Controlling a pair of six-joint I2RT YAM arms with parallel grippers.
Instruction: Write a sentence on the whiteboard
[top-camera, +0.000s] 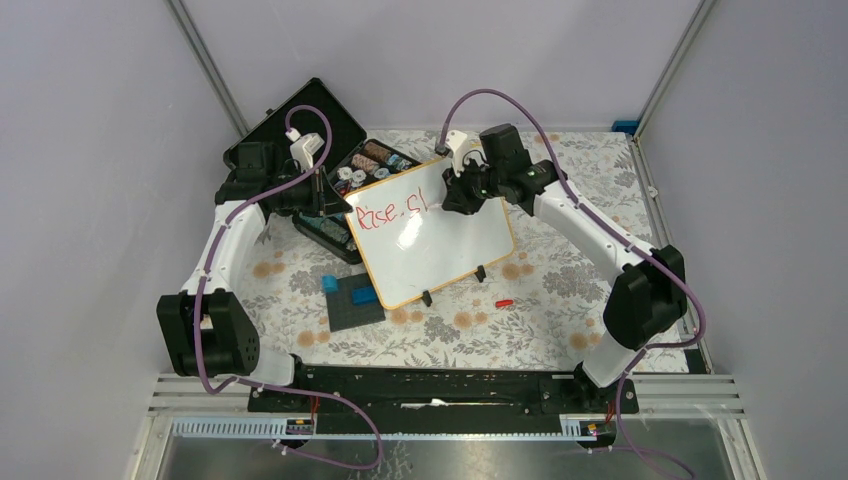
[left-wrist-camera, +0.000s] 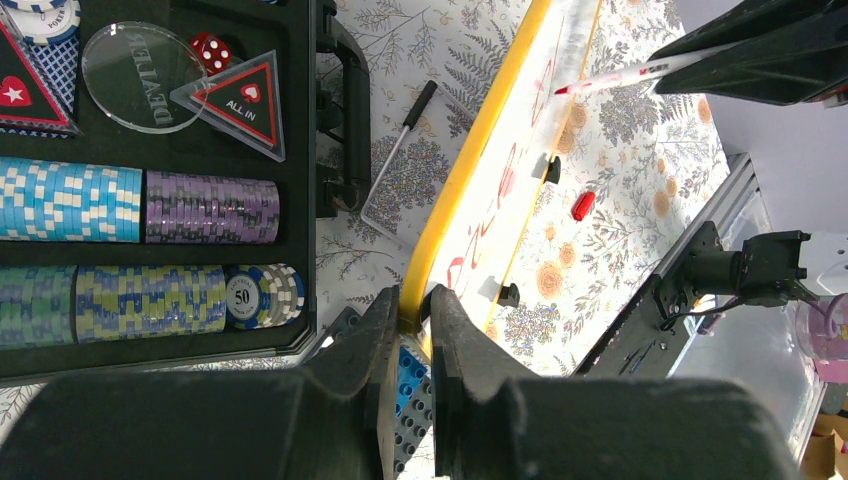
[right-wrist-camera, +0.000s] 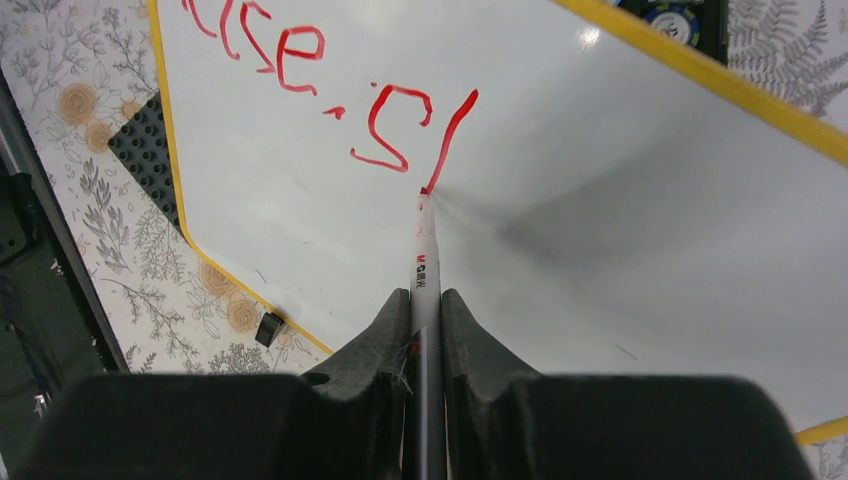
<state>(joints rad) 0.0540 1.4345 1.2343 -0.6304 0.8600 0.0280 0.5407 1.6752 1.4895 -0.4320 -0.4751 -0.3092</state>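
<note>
The right gripper (right-wrist-camera: 425, 300) clamps the red marker (right-wrist-camera: 424, 255), tip on the whiteboard (right-wrist-camera: 620, 230); the left gripper (left-wrist-camera: 413, 302) pinches its edge. Pushed too hard, the whiteboard could slip.

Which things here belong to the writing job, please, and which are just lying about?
In use: whiteboard, red writing, marker in the right hand, left hand gripping the board's edge.
Lying about: poker chip case, grey plate with blue blocks, red cap.

Floral table (top-camera: 560, 300): whiteboard (top-camera: 440, 250), chip case (top-camera: 285, 130), block plate (top-camera: 345, 312), red cap (top-camera: 504, 301).
</note>
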